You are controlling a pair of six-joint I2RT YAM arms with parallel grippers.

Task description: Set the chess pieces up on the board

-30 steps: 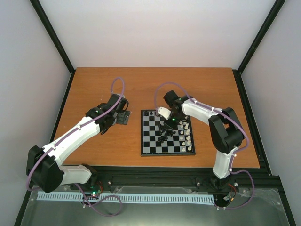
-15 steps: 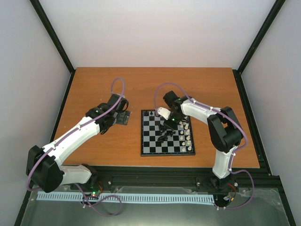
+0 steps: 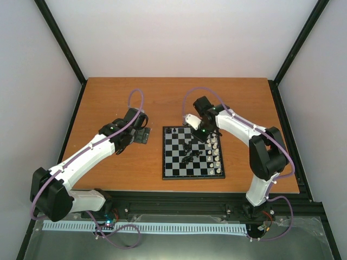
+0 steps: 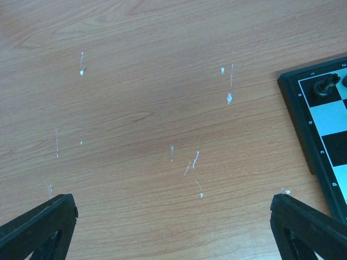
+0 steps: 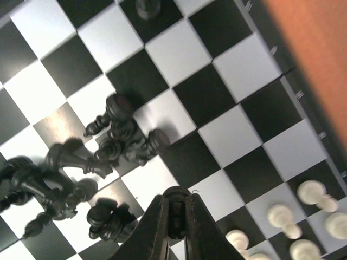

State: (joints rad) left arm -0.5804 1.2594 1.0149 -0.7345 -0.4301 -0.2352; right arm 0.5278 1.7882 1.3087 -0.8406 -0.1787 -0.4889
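Because the bench left of the board is mere parking, my left gripper hangs spread there. My right gripper, above far squares, pinches what I take for a black chessman, bound leftward; black pieces lie heaped mid-board, white pieces ranked right.

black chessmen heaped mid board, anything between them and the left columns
Nothing visible: the squares between the heap of tiny black chessmen and the left edge of the black-and-grey checkered board are bare; one black piece stands in its far-left corner.
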